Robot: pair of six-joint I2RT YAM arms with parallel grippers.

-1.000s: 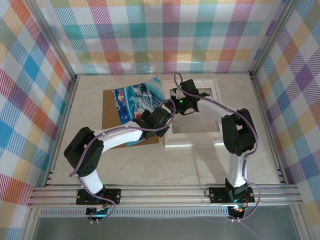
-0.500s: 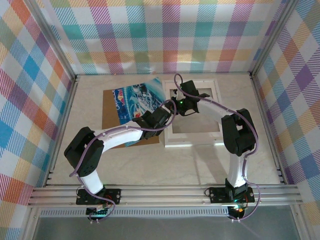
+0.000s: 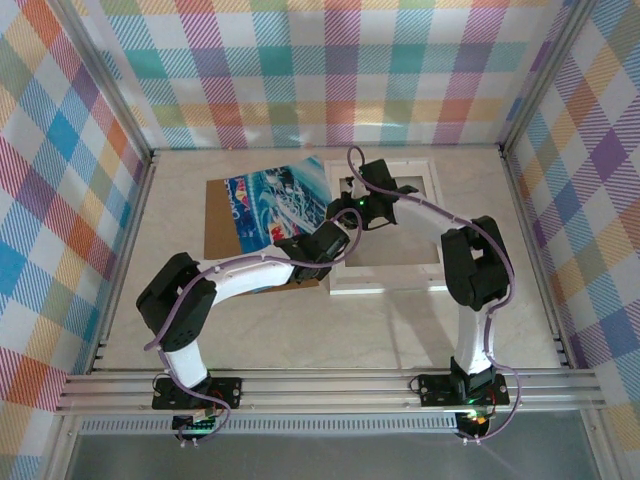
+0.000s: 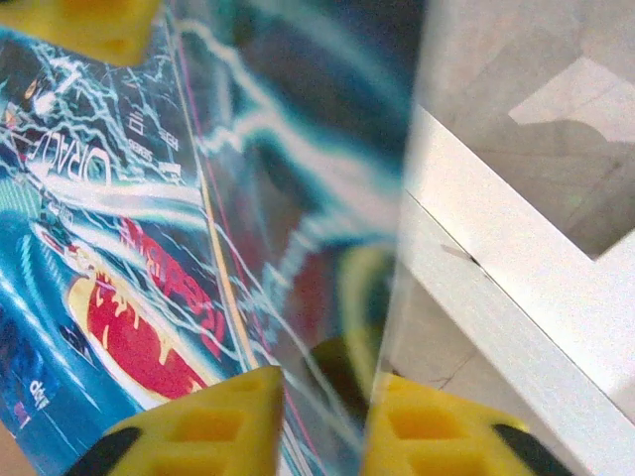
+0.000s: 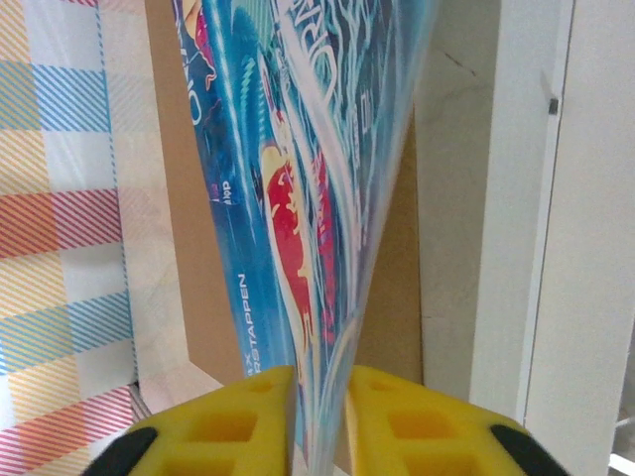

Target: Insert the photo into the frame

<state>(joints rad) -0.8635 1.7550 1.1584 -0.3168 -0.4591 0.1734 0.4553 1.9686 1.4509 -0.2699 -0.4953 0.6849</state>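
Left gripper straddling the photo edge, jaws nearly closed, grip unclear | right gripper likewise flanking it, grip unclear | photo leaning over brown board beside the frame

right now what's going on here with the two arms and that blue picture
Both arms are on the photo. It is tilted up off the brown backing board, beside the white frame, which lies flat. The left gripper and the right gripper each have their jaws narrowed around an edge of the photo; which one actually grips it I can't tell. The photo is not in the frame yet.
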